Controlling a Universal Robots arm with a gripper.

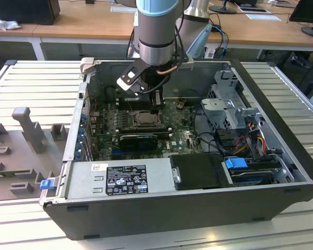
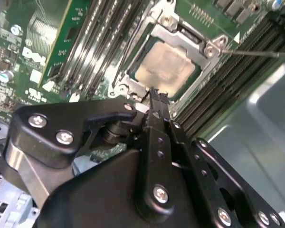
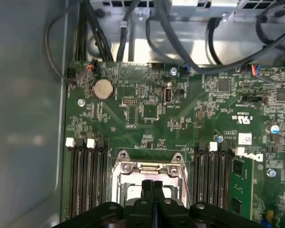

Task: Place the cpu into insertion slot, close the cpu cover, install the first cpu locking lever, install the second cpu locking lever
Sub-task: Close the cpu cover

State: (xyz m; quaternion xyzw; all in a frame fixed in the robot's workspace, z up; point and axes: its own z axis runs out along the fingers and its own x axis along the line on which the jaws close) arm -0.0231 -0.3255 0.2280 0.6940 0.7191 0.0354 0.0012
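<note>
The place was a robotics lab or workshop. Across the top of the exterior view ran wooden desks (image 1: 94,21) bearing monitor stands (image 1: 223,8) and papers (image 1: 263,16). In the centre an open computer case (image 1: 198,208) lay on a ribbed metal workbench (image 1: 31,83), with grey fixtures (image 1: 28,127) at the left and a robot arm (image 1: 156,31) reaching in from the top.

In the exterior view the computer case (image 1: 198,208) lies open on the table (image 1: 36,78), the motherboard (image 1: 180,133) flat inside it. The insertion slot (image 1: 144,119) sits mid-board, the cpu (image 2: 167,66) in it, the cpu cover (image 2: 154,34) lying over the cpu's edges. From the slot, the power supply (image 1: 120,179) is at 6 o'clock, the drive cage (image 1: 229,104) at 3 o'clock.
</note>
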